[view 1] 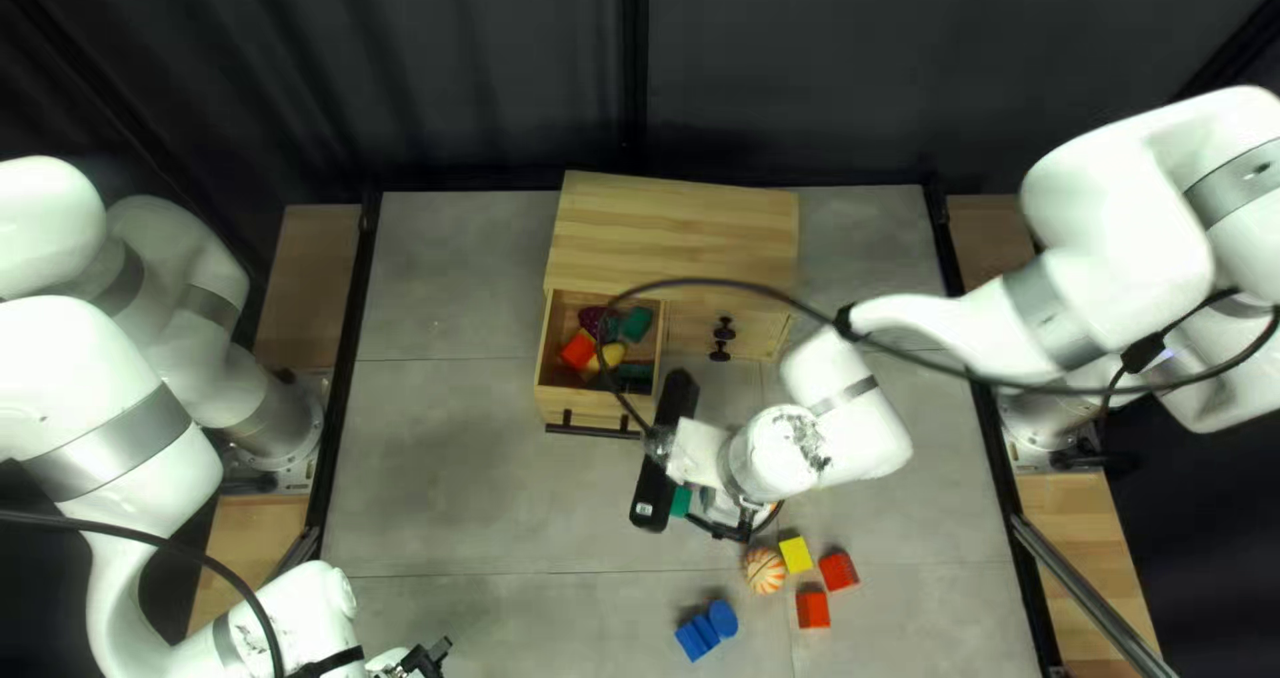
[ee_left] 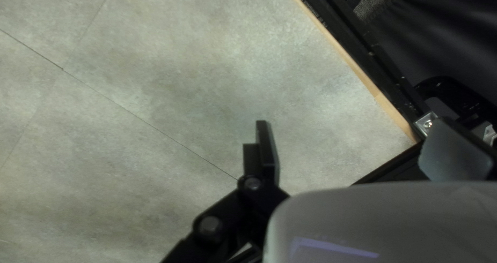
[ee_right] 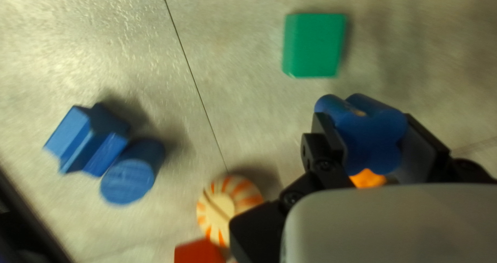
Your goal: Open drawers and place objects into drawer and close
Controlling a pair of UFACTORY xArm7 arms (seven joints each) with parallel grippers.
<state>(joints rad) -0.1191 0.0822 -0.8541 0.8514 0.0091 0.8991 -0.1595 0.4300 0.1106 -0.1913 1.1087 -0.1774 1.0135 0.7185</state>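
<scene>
A dark curtain (view 1: pixel 467 78) hangs behind the grey table (view 1: pixel 440 452). My right gripper (ee_right: pixel 364 126) is pinching a bumpy blue block (ee_right: pixel 373 139) from both sides, over the table, near a green block (ee_right: pixel 313 46). My left gripper (ee_left: pixel 352 139) is spread wide with nothing in it.

The blue block looks hard and light, so I don't think it will squash or break. It is smooth, and its round bumps could roll or slip. The best place to hold it is across its fat middle, with the same push on both sides.

The wooden drawer (view 1: pixel 574 408) is pulled out. Its walls look thin and could bump the block, so I should go in from high up. A red block (view 1: pixel 579 349) and a yellow piece (view 1: pixel 614 354) sit inside, so room is small. There is more room to move over the grey table. The black cord (view 1: pixel 700 281) looks like it could catch on the drawer's handle (view 1: pixel 587 429).
</scene>
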